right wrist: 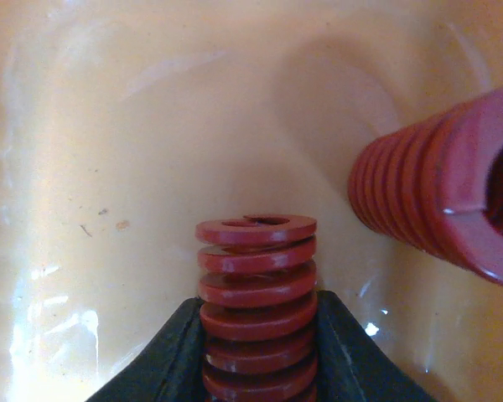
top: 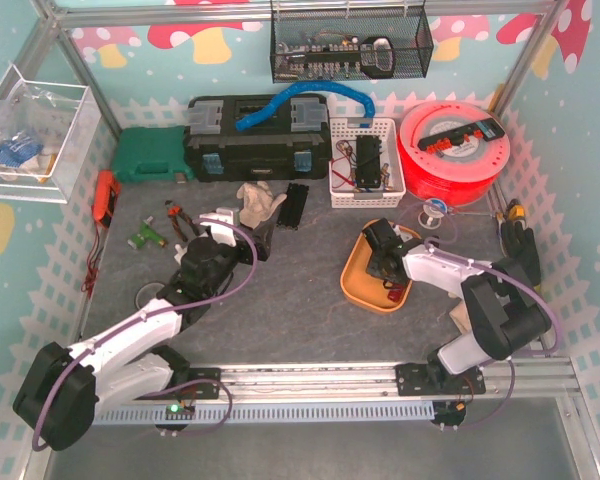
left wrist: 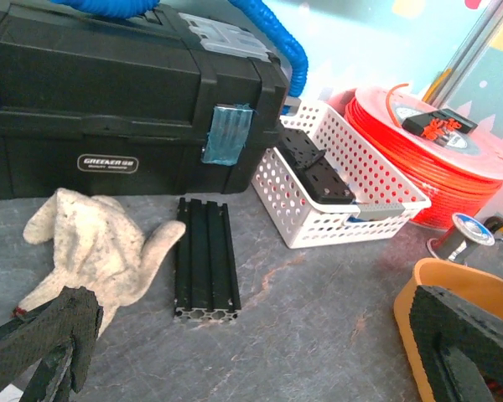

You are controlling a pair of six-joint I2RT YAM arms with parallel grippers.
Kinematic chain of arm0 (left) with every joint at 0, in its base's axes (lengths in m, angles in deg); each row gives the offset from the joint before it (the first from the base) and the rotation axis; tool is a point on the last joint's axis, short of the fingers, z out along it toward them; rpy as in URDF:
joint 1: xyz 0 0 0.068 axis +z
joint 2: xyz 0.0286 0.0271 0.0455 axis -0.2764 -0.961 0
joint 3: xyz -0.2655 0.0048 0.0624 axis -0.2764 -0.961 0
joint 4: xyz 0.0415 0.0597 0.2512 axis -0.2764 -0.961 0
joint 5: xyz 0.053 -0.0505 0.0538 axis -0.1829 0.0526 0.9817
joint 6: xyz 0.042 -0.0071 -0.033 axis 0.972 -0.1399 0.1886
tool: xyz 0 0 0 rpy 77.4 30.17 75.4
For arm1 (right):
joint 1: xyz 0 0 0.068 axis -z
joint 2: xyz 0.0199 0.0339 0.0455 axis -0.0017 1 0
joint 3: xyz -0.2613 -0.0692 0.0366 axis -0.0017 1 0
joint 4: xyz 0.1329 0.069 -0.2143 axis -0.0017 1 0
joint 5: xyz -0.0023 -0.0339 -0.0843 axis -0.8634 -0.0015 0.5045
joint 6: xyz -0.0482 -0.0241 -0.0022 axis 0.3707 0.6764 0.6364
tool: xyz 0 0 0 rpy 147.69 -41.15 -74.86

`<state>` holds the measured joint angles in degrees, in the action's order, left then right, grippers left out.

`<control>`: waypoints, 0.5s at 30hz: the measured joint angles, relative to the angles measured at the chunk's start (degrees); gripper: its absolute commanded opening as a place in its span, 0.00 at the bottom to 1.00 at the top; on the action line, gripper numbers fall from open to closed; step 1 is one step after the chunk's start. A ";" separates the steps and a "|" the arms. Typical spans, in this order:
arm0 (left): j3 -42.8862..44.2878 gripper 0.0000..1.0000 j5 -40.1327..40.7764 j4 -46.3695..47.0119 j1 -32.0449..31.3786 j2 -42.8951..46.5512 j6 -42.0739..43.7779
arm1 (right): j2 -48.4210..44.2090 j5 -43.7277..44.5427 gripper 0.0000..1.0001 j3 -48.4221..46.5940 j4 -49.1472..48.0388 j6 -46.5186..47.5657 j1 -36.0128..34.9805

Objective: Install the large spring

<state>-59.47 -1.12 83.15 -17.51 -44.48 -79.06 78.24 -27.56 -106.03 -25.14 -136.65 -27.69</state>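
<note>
Right end effector (right wrist: 260, 306) clamping red spring (right wrist: 256, 255) in orange tray (right wrist: 109, 126), larger spring (right wrist: 427, 201) beside, left end effector (left wrist: 260, 331) spread empty

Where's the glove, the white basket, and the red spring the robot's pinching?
glove (left wrist: 92, 239), left wrist view, on its palm.
white basket (left wrist: 318, 222), left wrist view, on its near wall.
pinched red spring (right wrist: 256, 285), right wrist view, on its middle coils.

Count on tabletop: two red springs (right wrist: 256, 289), one orange tray (top: 349, 276), one black toolbox (top: 255, 140), one white basket (top: 366, 201), one red spool (top: 450, 152), one glove (top: 260, 203), one black extrusion (top: 296, 203).
</note>
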 measured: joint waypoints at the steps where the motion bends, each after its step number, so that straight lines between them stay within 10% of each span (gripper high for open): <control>1: 0.00 0.99 0.11 -0.02 0.00 0.00 0.11 | -0.04 -0.02 0.24 0.04 -0.20 0.24 0.00; 15: -0.20 0.99 0.26 0.04 0.00 1.25 -0.33 | -14.32 -0.74 0.13 4.57 -6.16 8.94 0.00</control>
<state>-59.66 -0.86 83.19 -17.51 -43.23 -79.39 63.93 -28.30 -101.46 -31.30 -127.71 -27.69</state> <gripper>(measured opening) 0.993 0.300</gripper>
